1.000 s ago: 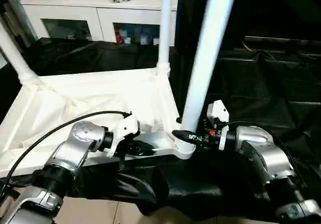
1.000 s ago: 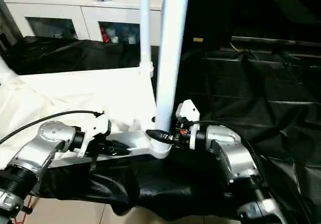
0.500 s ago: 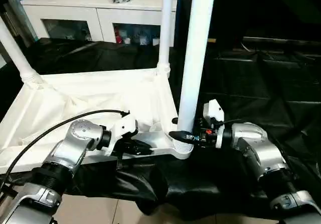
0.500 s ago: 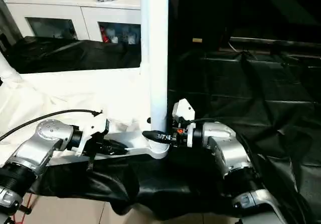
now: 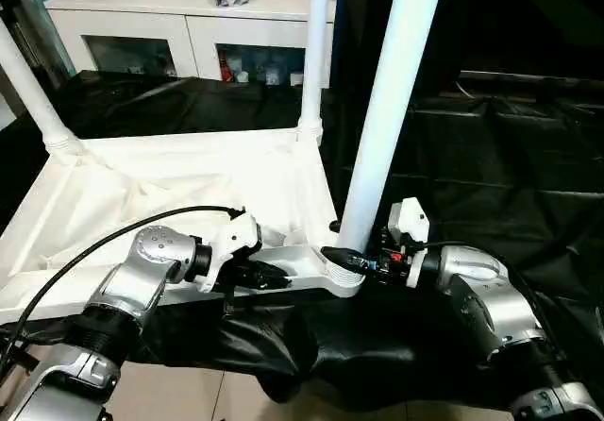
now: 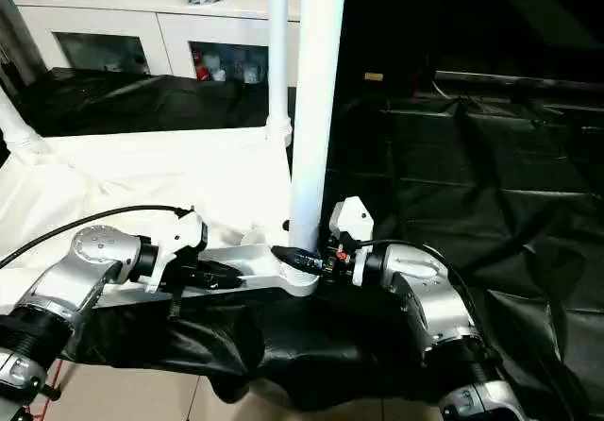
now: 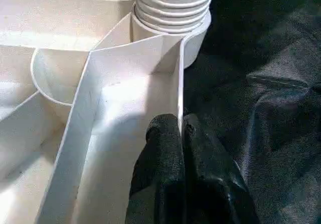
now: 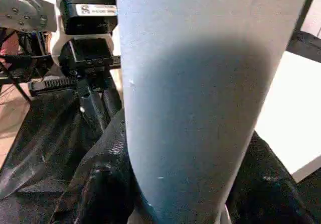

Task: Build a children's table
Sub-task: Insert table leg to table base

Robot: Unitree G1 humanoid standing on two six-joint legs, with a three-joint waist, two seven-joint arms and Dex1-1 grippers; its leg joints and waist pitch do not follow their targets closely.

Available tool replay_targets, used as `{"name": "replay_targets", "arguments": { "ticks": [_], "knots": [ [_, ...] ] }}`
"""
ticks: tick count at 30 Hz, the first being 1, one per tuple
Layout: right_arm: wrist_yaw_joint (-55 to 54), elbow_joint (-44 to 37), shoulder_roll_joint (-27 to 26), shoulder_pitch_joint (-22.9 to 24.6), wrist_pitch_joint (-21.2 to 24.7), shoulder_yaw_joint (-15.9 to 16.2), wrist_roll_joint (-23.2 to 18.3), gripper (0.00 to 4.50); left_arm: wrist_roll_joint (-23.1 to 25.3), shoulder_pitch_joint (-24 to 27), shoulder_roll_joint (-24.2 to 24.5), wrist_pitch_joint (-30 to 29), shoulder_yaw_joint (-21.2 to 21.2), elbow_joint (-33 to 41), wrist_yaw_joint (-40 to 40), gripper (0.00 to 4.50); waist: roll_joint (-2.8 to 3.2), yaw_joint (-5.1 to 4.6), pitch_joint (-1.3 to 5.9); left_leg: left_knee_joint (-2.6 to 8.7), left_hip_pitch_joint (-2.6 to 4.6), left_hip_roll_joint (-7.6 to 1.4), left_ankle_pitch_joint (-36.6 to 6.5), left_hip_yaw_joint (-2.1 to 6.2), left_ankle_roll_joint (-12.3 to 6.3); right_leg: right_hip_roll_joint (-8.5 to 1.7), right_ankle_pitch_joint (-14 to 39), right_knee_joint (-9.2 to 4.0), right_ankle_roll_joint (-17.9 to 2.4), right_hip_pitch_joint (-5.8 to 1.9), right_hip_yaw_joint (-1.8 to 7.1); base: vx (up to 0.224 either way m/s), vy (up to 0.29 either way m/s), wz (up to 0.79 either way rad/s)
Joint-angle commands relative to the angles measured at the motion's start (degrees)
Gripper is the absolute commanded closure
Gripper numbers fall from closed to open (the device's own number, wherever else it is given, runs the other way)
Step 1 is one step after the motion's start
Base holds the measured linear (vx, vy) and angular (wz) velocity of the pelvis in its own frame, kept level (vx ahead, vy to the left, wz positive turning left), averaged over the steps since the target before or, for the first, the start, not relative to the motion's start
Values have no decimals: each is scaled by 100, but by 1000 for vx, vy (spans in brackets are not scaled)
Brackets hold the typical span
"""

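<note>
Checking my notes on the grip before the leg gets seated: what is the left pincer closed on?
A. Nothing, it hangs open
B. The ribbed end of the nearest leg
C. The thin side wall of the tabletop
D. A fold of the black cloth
C: the left pincer pinches the tabletop side wall between its fingers, short of the leg.

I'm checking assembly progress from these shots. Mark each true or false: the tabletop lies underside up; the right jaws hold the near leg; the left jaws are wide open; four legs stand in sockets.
1. The tabletop lies underside up: true.
2. The right gripper has its jaws around the near leg: true.
3. The left gripper has its jaws wide open: false, they pinch the tabletop's rim.
4. Four legs stand in sockets: false, three are visible.
</note>
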State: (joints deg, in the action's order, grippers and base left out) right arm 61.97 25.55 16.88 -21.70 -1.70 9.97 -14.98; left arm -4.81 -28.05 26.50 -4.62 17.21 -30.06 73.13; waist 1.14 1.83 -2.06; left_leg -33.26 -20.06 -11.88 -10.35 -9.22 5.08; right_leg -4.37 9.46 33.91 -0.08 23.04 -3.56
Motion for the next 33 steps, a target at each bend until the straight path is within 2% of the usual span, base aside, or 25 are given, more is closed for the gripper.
{"name": "replay_targets", "arguments": {
  "ticks": [1,2,3,5,6,7,8,9,10,11,12,13,14,15,16,17,18,19,20,21,22,24,27,33],
  "knots": [
    [-352,627,-62,159,455,209,453,262,-105,-291,-4,50,-277,73,-160,450,59,-14,204,468,45,-56,-2746,43,-34,-293,3464,-631,-658,-124,156,0,0,0],
    [-534,709,-102,113,478,176,495,262,-110,-300,-19,37,-293,69,-198,450,69,-22,201,469,56,-54,-2793,53,-8,-294,3528,-634,-651,-112,147,0,0,0],
    [-872,879,-176,20,488,119,580,262,-100,-324,-54,-10,-319,56,-303,450,36,-39,196,472,31,-48,-2797,68,16,-302,3616,-632,-609,-127,130,0,0,0],
    [-1554,1253,-387,-194,548,-33,663,262,-5,-409,-166,-143,-364,-5,-680,450,61,-72,184,473,32,-38,-2891,97,77,-313,3828,-654,-511,-118,93,0,0,0],
    [-1708,1342,-443,-246,575,-72,667,262,30,-436,-202,-190,-376,-26,-806,450,55,-107,180,470,37,-28,-2944,114,107,-316,3923,-685,-459,-118,57,0,0,0],
    [-1779,1384,-469,-271,588,-90,669,262,46,-448,-218,-211,-382,-36,-865,450,71,-116,188,468,50,-27,-2978,127,121,-323,3934,-687,-446,-122,40,0,0,0],
    [-2274,1713,-689,-485,589,-169,707,262,113,-574,-420,-447,-464,-129,-1364,450,61,-146,195,472,44,-25,-2996,133,112,-318,3859,-701,-435,-147,16,0,0,0],
    [-2375,1782,-732,-533,587,-184,715,262,142,-607,-468,-502,-476,-151,-1493,450,71,-186,191,486,32,-28,-2998,146,109,-323,3761,-707,-480,-153,-4,0,0,0],
    [-2416,1811,-750,-552,586,-190,719,262,154,-621,-488,-525,-480,-160,-1546,450,77,-198,189,482,46,-29,-3032,141,101,-313,3747,-721,-482,-140,-9,0,0,0],
    [-3222,2318,-1097,-962,612,-252,801,262,455,-880,-904,-784,-509,-387,-2614,450,56,-205,181,468,74,-21,-3099,134,75,-305,3759,-740,-478,-118,-26,0,0,0],
    [-3471,2477,-1207,-1093,620,-288,805,262,532,-957,-1050,-879,-524,-447,-2947,450,84,-235,162,449,111,-18,-3195,136,117,-304,3815,-752,-502,-82,-65,0,0,0],
    [-3712,2645,-1324,-1231,620,-350,790,262,597,-1032,-1213,-994,-538,-494,-3278,450,52,-241,166,435,151,-20,-3227,128,120,-296,3844,-785,-480,-78,-97,0,0,0],
    [-3744,2678,-1346,-1257,615,-373,784,262,603,-1044,-1245,-1017,-537,-497,-3329,450,64,-236,173,410,179,6,-3231,121,57,-303,3857,-833,-427,-98,-170,0,0,0],
    [-3869,2808,-1432,-1369,646,-421,754,262,601,-1087,-1414,-1115,-553,-509,-3542,450,56,-225,183,429,123,4,-3113,112,-34,-337,3744,-854,-387,-168,-211,0,0,0],
    [-4071,3054,-1564,-1564,637,-460,766,262,629,-1150,-1685,-1292,-549,-529,-3880,450,58,-237,184,458,69,-14,-3060,122,-46,-352,3650,-828,-394,-212,-216,0,0,0],
    [-4128,3145,-1618,-1645,633,-458,779,262,674,-1176,-1789,-1311,-517,-558,-4011,450,92,-239,172,495,43,-48,-3149,148,-26,-358,3542,-808,-400,-230,-237,0,0,0],
    [-4199,3239,-1676,-1730,632,-481,785,262,724,-1193,-1872,-1317,-481,-609,-4131,450,103,-242,183,492,100,-57,-3262,144,-29,-364,3396,-832,-436,-206,-246,0,0,0],
    [-4247,3298,-1715,-1781,634,-503,787,262,757,-1198,-1924,-1321,-457,-634,-4210,450,106,-250,190,495,99,-59,-3266,147,-28,-373,3292,-817,-489,-211,-241,0,0,0],
    [-4251,3340,-1749,-1822,639,-516,785,262,769,-1197,-1968,-1314,-442,-659,-4254,450,81,-248,185,502,78,-54,-3244,138,-39,-373,3207,-812,-541,-213,-230,0,0,0],
    [-4240,3362,-1778,-1842,661,-547,755,262,770,-1191,-1988,-1311,-438,-668,-4270,450,68,-236,186,493,94,-43,-3215,117,-66,-384,3216,-816,-577,-192,-210,0,0,0],
    [-4259,3420,-1807,-1875,649,-580,747,262,781,-1184,-2004,-1322,-442,-665,-4286,450,65,-232,189,489,92,-38,-3168,111,-79,-391,3210,-811,-596,-192,-198,0,0,0],
    [-4270,3525,-1840,-1926,612,-611,776,262,793,-1178,-2023,-1327,-454,-664,-4291,450,64,-214,206,512,42,-56,-2987,109,-93,-400,2992,-753,-700,-224,-156,0,0,0],
    [-4246,3770,-1917,-2032,602,-699,838,262,828,-1136,-1967,-1340,-375,-591,-4100,450,69,-207,209,515,30,-62,-2918,97,-81,-404,2845,-714,-817,-222,-129,0,0,0],
    [-4185,3913,-1910,-2114,669,-715,901,262,857,-1050,-1856,-1361,-245,-410,-3784,450,75,-202,197,517,60,-65,-2996,92,-48,-402,2982,-731,-780,-203,-127,0,0,0]
  ]
}}
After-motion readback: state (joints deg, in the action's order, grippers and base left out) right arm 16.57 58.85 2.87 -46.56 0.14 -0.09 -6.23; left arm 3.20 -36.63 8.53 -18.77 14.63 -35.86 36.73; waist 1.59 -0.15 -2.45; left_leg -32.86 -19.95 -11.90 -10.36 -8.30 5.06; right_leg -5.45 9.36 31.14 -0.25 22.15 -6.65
